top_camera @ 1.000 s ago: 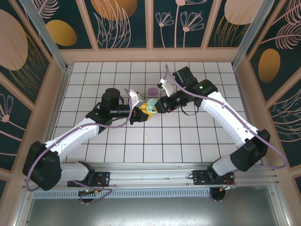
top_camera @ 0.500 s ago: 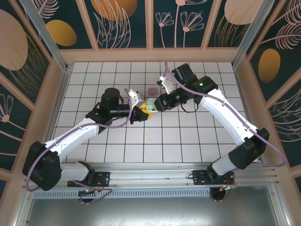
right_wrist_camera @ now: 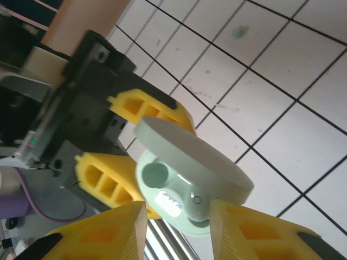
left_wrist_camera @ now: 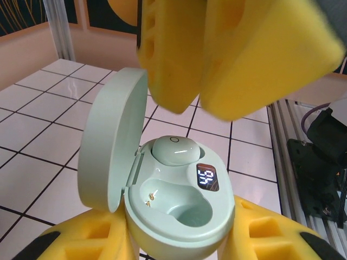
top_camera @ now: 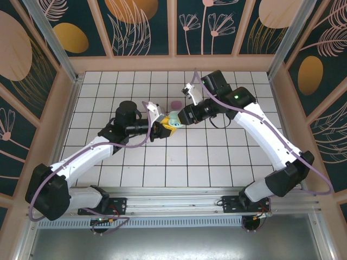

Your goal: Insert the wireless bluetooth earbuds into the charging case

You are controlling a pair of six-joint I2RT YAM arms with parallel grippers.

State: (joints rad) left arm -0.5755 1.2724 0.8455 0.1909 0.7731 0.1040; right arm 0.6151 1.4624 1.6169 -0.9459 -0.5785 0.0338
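A mint green charging case (left_wrist_camera: 179,216) is held off the table with its lid (left_wrist_camera: 111,146) swung open, and my left gripper (left_wrist_camera: 179,241) is shut on its body. One mint earbud (left_wrist_camera: 174,149) sits in the far slot beside the lit display (left_wrist_camera: 206,177). The near slot (left_wrist_camera: 184,206) is empty. My right gripper (right_wrist_camera: 179,233) hangs open just off the case (right_wrist_camera: 181,208), with the seated earbud (right_wrist_camera: 198,200) beyond its fingers and nothing between them. From above, both grippers meet at the case (top_camera: 171,120) over mid-table.
A small pink-purple object (top_camera: 175,103) lies on the white tiles just behind the two grippers. Wooden walls (top_camera: 65,108) ring the tiled floor. The arm bases and rail (top_camera: 173,206) run along the near edge.
My right gripper has opened a little and moved up from the case. The left gripper still holds the case in nearly the same place.
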